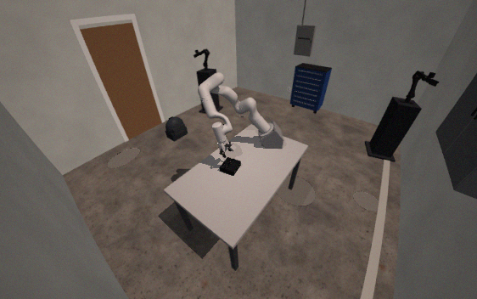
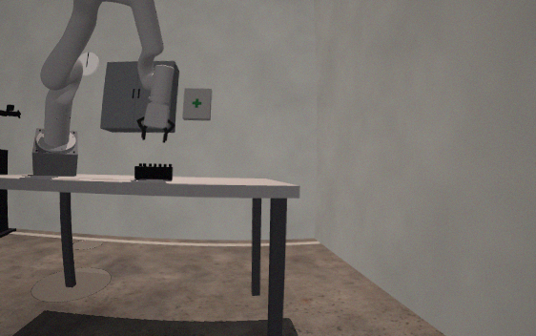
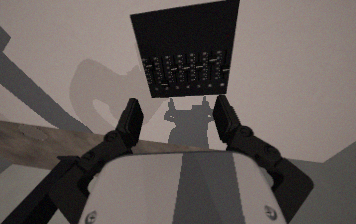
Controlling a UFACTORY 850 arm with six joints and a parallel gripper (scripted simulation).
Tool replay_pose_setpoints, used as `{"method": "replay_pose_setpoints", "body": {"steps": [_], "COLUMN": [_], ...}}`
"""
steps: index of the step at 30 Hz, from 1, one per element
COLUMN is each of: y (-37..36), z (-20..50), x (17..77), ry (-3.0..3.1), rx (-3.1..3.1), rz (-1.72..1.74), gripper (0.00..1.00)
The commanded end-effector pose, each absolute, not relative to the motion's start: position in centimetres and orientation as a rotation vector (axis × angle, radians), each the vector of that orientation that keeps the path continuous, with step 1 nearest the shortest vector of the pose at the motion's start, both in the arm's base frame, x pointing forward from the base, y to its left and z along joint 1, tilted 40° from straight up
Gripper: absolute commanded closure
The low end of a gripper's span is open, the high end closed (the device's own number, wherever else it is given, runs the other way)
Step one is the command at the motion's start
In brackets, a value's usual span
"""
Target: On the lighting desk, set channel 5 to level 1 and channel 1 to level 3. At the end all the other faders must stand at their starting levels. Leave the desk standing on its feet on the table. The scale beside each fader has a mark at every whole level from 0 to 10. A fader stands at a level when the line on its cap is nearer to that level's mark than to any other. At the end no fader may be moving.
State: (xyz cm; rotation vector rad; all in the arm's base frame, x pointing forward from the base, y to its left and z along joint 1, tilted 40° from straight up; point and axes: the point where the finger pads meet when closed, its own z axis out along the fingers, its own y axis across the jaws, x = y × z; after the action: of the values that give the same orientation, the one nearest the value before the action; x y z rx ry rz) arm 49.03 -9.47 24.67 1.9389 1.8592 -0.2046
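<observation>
Well above the flat black rectangular lighting desk [image 3: 186, 50] with ridged faders, my black gripper [image 3: 180, 119] hangs, jaws wide apart, empty; smooth white table [image 3: 295, 75] stretches toward three o'clock.

From the side, my arm [image 2: 59, 91] rises from its grey base [image 2: 54, 163] at the table's [image 2: 215, 187] left end and bends down over the desk [image 2: 153, 172]. My gripper [image 2: 154, 135] hangs well above the desk, fingers spread wide, nothing between them. The desk sits flat on the table, fader caps in a row along its top. Behind: a grey cabinet [image 2: 119, 110] and a green-cross box [image 2: 196, 104] on the wall.
</observation>
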Motion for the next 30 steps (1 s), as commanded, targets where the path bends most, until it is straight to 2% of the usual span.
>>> {"method": "replay_pose_setpoints", "body": {"steps": [1, 30], "y": [-7.04, -6.29], "z": [24.58, 24.33], "x": [48.97, 49.04], "ry": [1.647, 1.732], "rx": [1.893, 1.76], "rz": [-0.25, -0.3], "gripper": [0.0, 0.0]}}
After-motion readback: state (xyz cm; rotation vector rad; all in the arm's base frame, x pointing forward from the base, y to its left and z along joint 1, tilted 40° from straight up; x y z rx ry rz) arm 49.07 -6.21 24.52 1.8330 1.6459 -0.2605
